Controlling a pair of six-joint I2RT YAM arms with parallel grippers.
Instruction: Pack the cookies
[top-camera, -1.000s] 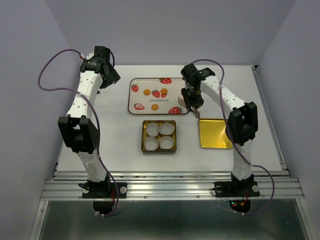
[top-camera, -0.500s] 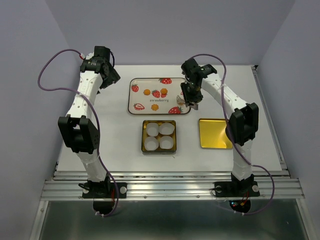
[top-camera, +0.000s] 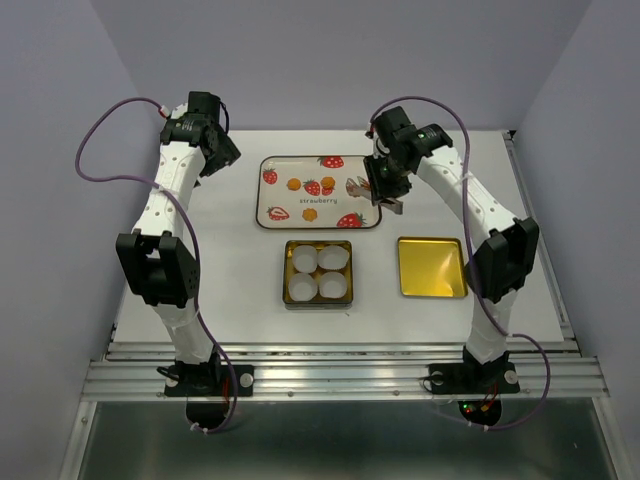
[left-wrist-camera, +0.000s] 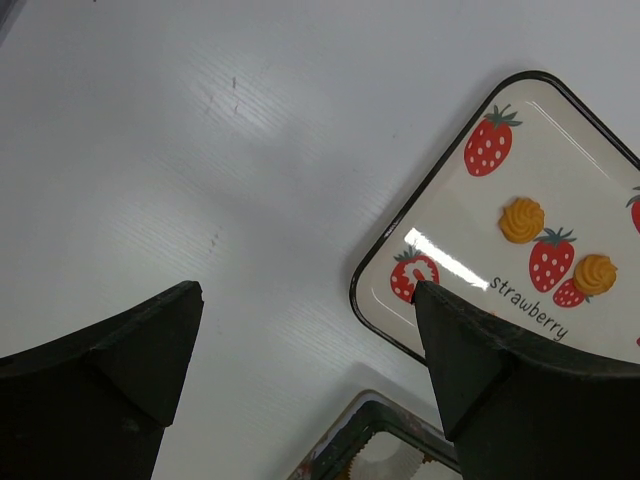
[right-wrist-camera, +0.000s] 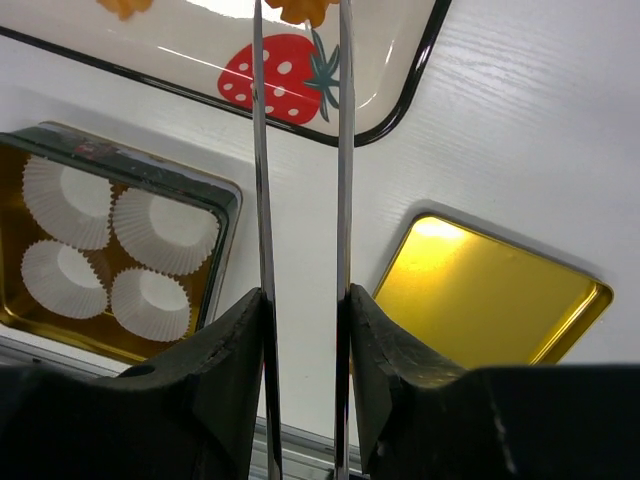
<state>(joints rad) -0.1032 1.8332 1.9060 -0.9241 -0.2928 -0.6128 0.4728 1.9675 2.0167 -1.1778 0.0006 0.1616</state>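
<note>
A white table (top-camera: 240, 270) fills the workspace. On your left, the left gripper (left-wrist-camera: 305, 292) hangs spread wide, holding nothing, beside the strawberry tray (top-camera: 295, 166). Three cookies (top-camera: 293, 184) lie on that tray. The tin (top-camera: 286, 272) of paper cups (top-camera: 303, 262) sits on the tray's near side. The right gripper (right-wrist-camera: 300, 35) pinches the fourth cookie (right-wrist-camera: 300, 8) over the tray's right end. The gold lid (top-camera: 431, 267) lies rightmost.

Just one word to read out here: "strawberry", in small dark lowercase lettering (top-camera: 318, 201) on the cream tray (top-camera: 300, 166), down toward its 6 o'clock edge in the top view. The left wrist view catches the same lettering (left-wrist-camera: 528, 310), slanting across the tray (left-wrist-camera: 580, 170).
</note>
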